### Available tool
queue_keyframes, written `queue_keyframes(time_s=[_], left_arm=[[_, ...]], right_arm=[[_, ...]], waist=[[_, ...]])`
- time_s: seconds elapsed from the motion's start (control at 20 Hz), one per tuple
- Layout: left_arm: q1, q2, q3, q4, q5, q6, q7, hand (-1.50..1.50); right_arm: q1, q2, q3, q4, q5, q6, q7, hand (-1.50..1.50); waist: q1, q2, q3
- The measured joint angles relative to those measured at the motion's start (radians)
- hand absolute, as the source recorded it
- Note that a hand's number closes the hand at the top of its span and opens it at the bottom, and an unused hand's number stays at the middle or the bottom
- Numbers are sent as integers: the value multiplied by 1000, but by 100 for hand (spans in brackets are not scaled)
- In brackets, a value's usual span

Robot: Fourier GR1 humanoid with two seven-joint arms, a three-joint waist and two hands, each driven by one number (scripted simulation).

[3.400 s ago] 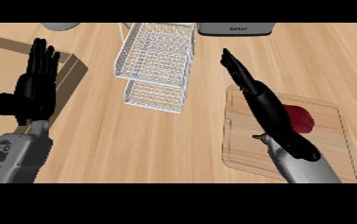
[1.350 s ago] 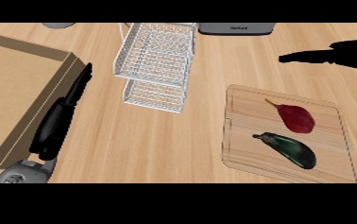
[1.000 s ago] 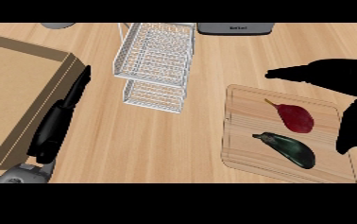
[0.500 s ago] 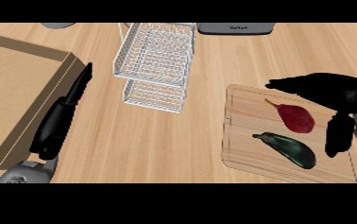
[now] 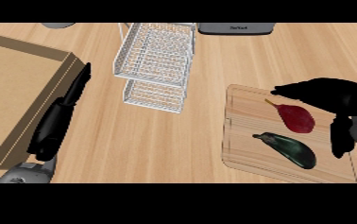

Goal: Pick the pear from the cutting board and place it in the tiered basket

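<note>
A dark red pear [image 5: 297,118] lies on the wooden cutting board [image 5: 245,138] at the right, stem pointing up-left. My right hand [image 5: 325,93] arches over the board's right side, just right of and above the pear. It is open, with fingers [image 5: 286,90] reaching left past the stem and the thumb [image 5: 342,139] hanging down at the board's right edge. Nothing is in its grasp. The white wire tiered basket [image 5: 157,54] stands at the upper middle. My left hand [image 5: 64,112] lies edge-on at the left, fingers straight.
A dark eggplant [image 5: 289,149] shares the board, just below the pear. A shallow wooden box [image 5: 28,88] fills the left edge beside my left hand. A grey appliance [image 5: 235,28] and a grey object [image 5: 57,25] sit at the counter's far edge.
My right hand has come in from the upper right and moved down and left until it arches beside the pear. The left hand has turned edge-on and moved lower; the pear and eggplant have stayed put.
</note>
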Motion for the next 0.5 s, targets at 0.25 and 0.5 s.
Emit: queue_keyframes(time_s=[0.25,0.5], left_arm=[[-21,-8,27,2,-13,-28,18,0],[-6,-41,36,-4,-40,-43,12,0]], right_arm=[[13,12,-45,41,72,-75,-55,-150],[-3,49,-85,113,139,-117,-105,-150]], waist=[[-1,0,0],[0,0,0]])
